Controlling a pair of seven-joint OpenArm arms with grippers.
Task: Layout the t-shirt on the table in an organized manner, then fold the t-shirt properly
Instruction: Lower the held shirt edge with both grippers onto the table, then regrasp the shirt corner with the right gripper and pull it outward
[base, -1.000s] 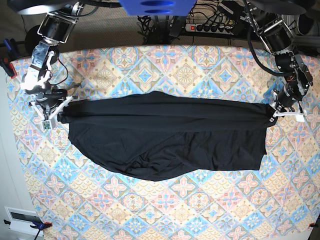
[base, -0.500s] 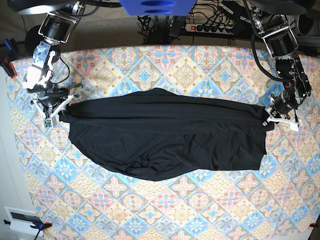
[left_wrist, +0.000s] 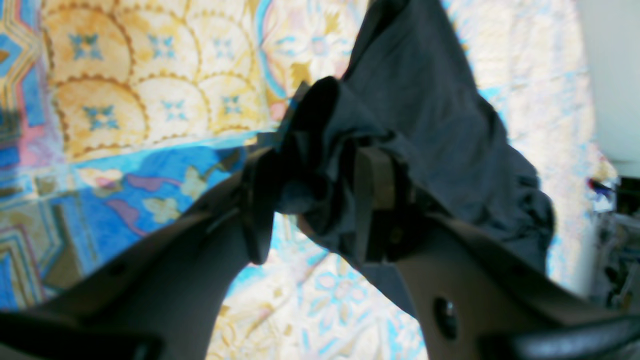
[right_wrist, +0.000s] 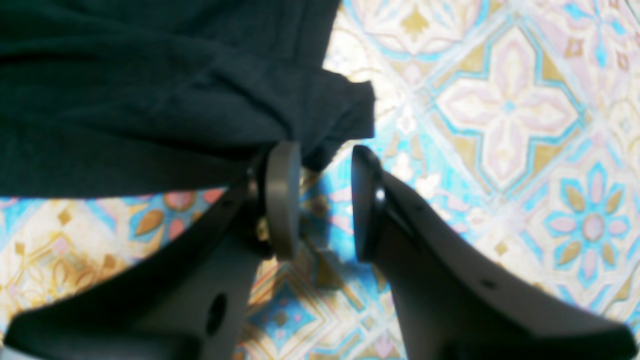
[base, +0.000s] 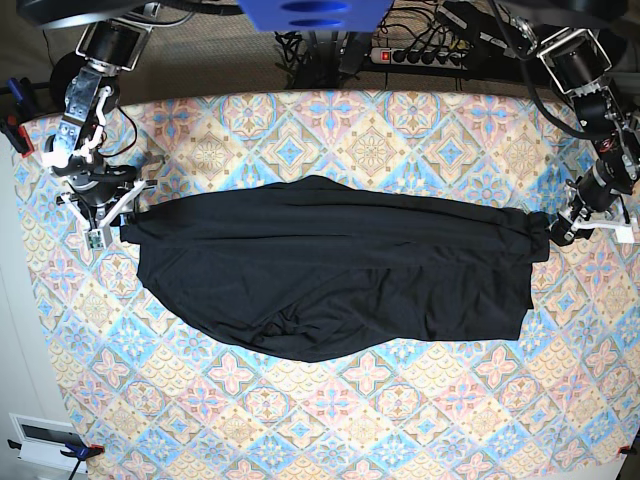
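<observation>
The black t-shirt (base: 330, 270) lies spread wide across the patterned table (base: 330, 420), its lower edge curved and rumpled. In the base view my left gripper (base: 562, 232) is at the shirt's right end and my right gripper (base: 105, 218) at its left end. The left wrist view shows my left gripper (left_wrist: 317, 185) with jaws apart and a bunched corner of the t-shirt (left_wrist: 425, 100) lying loose between them, draped on one finger (left_wrist: 375, 185). My right gripper (right_wrist: 324, 155) stands open over bare table (right_wrist: 500, 110), and the t-shirt corner (right_wrist: 340, 110) lies just past its fingertips.
Behind the table's far edge are a power strip (base: 420, 55) and tangled cables. Clamps hold the cloth at the left edge (base: 15, 130) and the front left corner (base: 80, 452). A white box (base: 40, 435) sits on the floor at lower left.
Both grippers have opened and let go of the shirt's ends. The left gripper has risen a little, the right one has barely moved. The stretched top edge has slackened.
</observation>
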